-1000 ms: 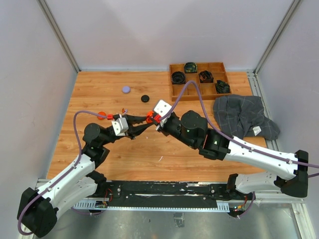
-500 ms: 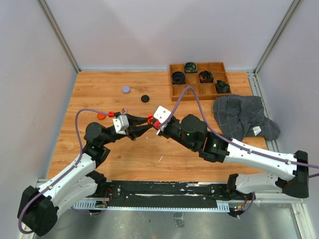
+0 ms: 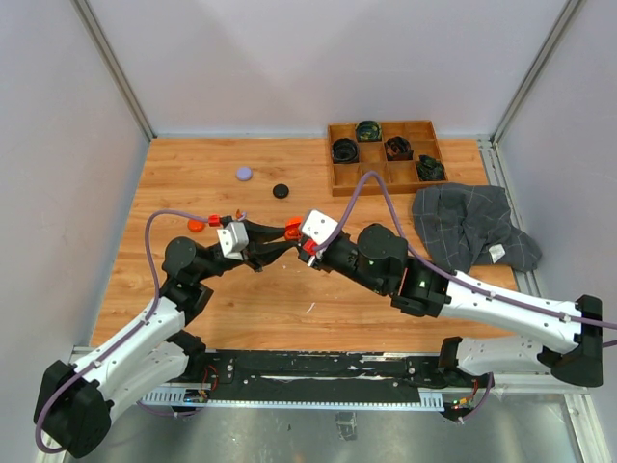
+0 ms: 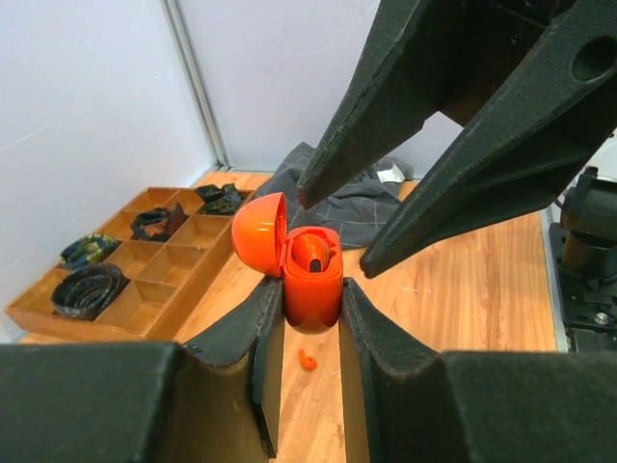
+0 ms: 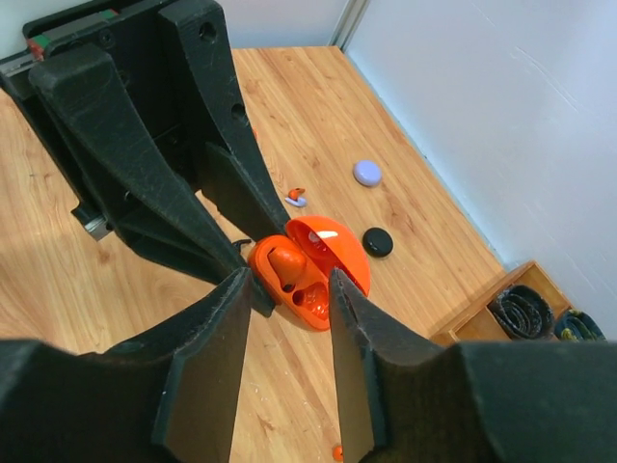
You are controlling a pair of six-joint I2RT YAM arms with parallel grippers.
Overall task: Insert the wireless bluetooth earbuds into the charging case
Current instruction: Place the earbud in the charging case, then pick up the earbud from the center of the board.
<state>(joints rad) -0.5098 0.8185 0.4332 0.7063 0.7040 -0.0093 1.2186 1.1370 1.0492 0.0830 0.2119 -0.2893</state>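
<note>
My left pincer point(image 4: 310, 307) is closed snug on the two flanks of the charging case point(image 4: 310, 280). I hold it up, seemingly clear of the table point(image 3: 241, 299), with the mouth tipped toward my other arm so the wells can be reached from the side. The lid point(image 4: 258, 234) is swung back to 9 o'clock in my left wrist view, which keeps it out of the path. My right pincer point(image 5: 287, 289) reaches toward the case from the side with its fingers parted a moderate way and nothing between them. It stands there, I judge, because the wells sit right in front of its tips. The case is glossy orange-red, a rounded shell with a domed lid. One seated earbud point(image 4: 308, 253) of the same orange stands in one well, stem down, while the well beside it looks empty. A loose earbud point(image 4: 307, 362), a tiny orange bean, lies on the wood at 6 o'clock of the case. I take it for the partner that has yet to go in. In the top view the case is near the middle of the table. From there the wooden tray point(image 3: 386, 191) lies at 1 o'clock and the grey cloth point(image 3: 468, 227) at 3 o'clock.
</note>
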